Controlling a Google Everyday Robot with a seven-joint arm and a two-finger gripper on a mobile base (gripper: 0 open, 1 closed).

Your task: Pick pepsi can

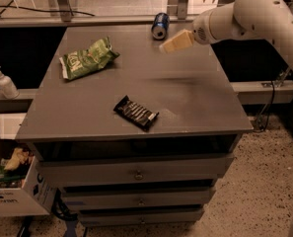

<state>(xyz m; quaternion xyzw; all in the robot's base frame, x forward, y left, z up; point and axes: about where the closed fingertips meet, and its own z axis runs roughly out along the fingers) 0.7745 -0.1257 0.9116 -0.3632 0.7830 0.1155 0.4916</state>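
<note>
At the bottom of the frame is a gray cabinet with three flat metal drawers [136, 172], each with a small round knob. At the lower left a cardboard box [18, 201] sits on the speckled floor [264, 191] with some things inside. A dark cable [270, 102] hangs at the right side.

The top of the cabinet is a smooth gray surface [200, 98]. Near its front edge, in the middle of the frame, lies a flat black snack bar wrapper [136, 113] that looks shiny and a bit wrinkled. Farther back, toward the upper left, lies a green chip bag [88, 58], puffy and crinkled. Off the surface, at the left edge of the frame, stands a small white pump bottle [4, 83] on a ledge.

Farther back again, in the upper middle, is the hand [175, 42]. It is a tan wedge shape at the end of a thick, round white arm [249, 11] that comes in from the upper right corner. It hangs over the back part of the surface. I cannot tell if the hand is open or closed.

The pepsi can [160, 25] is at the far edge of the surface, top middle of the frame. It is small, round and dark blue, with a silver rim. It looks like it lies on its side. The hand is just beside it, to the right and a little lower in the frame, and is not touching it. The bag and the wrapper are well apart from the can.
</note>
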